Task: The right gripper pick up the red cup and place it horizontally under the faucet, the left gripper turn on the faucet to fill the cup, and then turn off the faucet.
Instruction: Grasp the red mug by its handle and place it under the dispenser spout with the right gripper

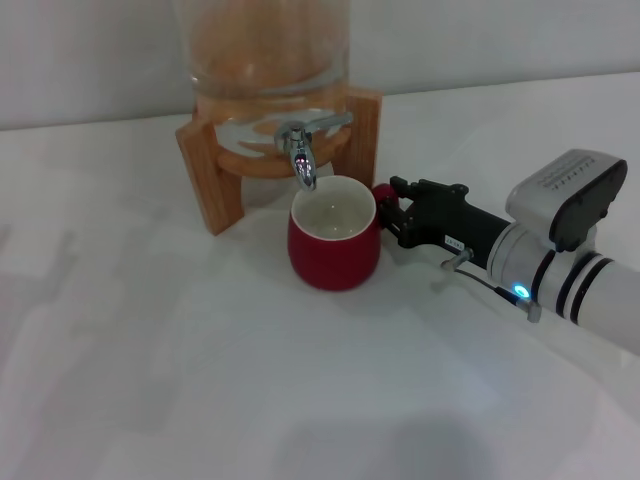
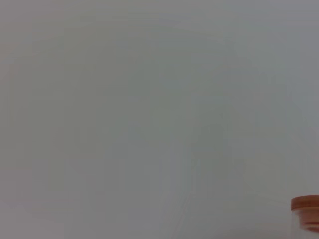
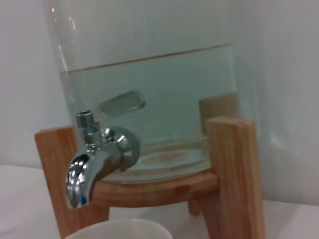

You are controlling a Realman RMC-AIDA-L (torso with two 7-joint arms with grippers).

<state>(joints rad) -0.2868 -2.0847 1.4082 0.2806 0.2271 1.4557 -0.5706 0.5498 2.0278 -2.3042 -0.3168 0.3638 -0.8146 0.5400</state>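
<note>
The red cup [image 1: 333, 247] stands upright on the white table, its cream-white inside facing up, directly below the spout of the faucet [image 1: 303, 150]. From the right, my right gripper [image 1: 392, 210] reaches in and is shut on the cup's red handle [image 1: 383, 190]. In the right wrist view the chrome faucet [image 3: 94, 164] is close, its flat lever [image 3: 122, 103] angled up, and the cup's white rim [image 3: 119, 230] shows just beneath the spout. No water runs from the spout. My left gripper is out of view.
The glass dispenser [image 1: 265, 50] holds water and sits in a wooden stand [image 1: 215, 170] at the back of the table. The left wrist view shows a plain wall and an orange edge [image 2: 306, 211].
</note>
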